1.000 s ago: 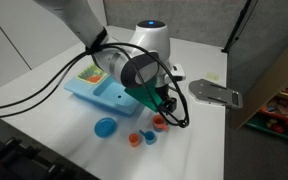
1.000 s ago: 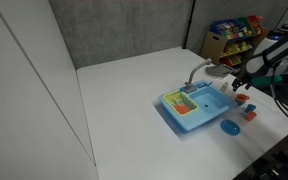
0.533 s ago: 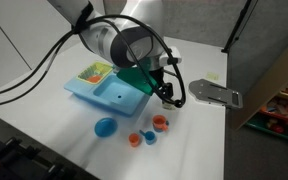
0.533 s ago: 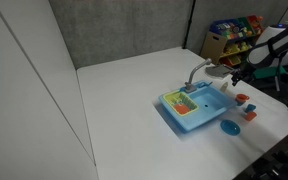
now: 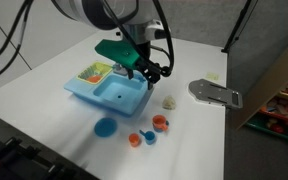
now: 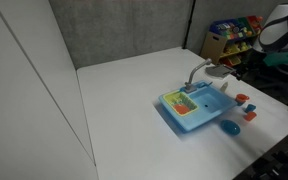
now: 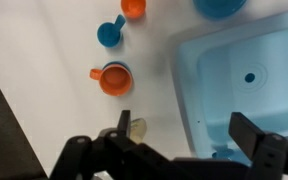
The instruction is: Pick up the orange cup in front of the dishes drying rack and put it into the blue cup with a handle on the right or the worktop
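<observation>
Well, the black fingers [image 7: 181, 125] are spread wide with nothing between them, hanging above the white tabletop [image 7: 44, 45]. In the wrist view, the tiny round orange-red plastic cup [image 7: 114, 79] stands left of them and further ahead, well clear of both. A light-blue rim hugs its far edge, so it looks nested in the tiny light-blue plastic cup [image 7: 120, 66], though I cannot make out a handle on that one. Ahead of the cup lie a small blue round piece with a stub [image 7: 109, 33] and a small orange piece [image 7: 134, 8]. A small beige lump [image 7: 136, 126] sits just beside the fingertip on the left of that view. The light-blue plastic toy sink [image 7: 189, 90] spreads from between the fingers out under the one on the right. A flat round blue plate [image 7: 219, 6] lies ahead, past the sink's corner. In an exterior view the yellow-green plastic drying rack [image 5: 92, 72] is to the left of the fingers. They hover over the sink's edge, and the orange-red cup stands below them, nearer the camera.
</observation>
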Tool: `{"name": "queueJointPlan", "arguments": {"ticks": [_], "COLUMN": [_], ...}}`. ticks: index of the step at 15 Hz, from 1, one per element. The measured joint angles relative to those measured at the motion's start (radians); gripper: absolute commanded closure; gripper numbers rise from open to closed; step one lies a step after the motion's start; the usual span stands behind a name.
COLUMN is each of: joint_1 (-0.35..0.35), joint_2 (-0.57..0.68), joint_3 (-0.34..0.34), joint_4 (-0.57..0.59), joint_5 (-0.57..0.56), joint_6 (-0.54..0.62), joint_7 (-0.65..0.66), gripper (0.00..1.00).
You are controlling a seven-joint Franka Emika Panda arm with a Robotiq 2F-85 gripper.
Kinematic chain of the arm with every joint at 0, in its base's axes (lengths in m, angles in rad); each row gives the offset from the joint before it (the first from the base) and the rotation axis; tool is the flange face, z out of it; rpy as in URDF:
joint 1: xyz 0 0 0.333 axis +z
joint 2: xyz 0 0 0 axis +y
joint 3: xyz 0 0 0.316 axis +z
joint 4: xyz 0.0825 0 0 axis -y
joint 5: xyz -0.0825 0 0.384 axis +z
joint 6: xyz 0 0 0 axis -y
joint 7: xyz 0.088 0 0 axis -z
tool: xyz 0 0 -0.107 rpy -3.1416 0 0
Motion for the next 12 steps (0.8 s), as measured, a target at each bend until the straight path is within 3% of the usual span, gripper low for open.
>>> {"name": "queueJointPlan", "arguments": {"ticks": [7, 12], "joint_1": [0.058, 0.096], "joint_2": [-0.175, -0.286], "joint_3": [0.024, 0.05], "joint_4": [-0.011, -0.011], "joint_5": [-0.002, -0.005], "joint_6": [-0.275, -0.406], "joint_7": [0.003, 0.012], "gripper": [0.0, 0.0]}}
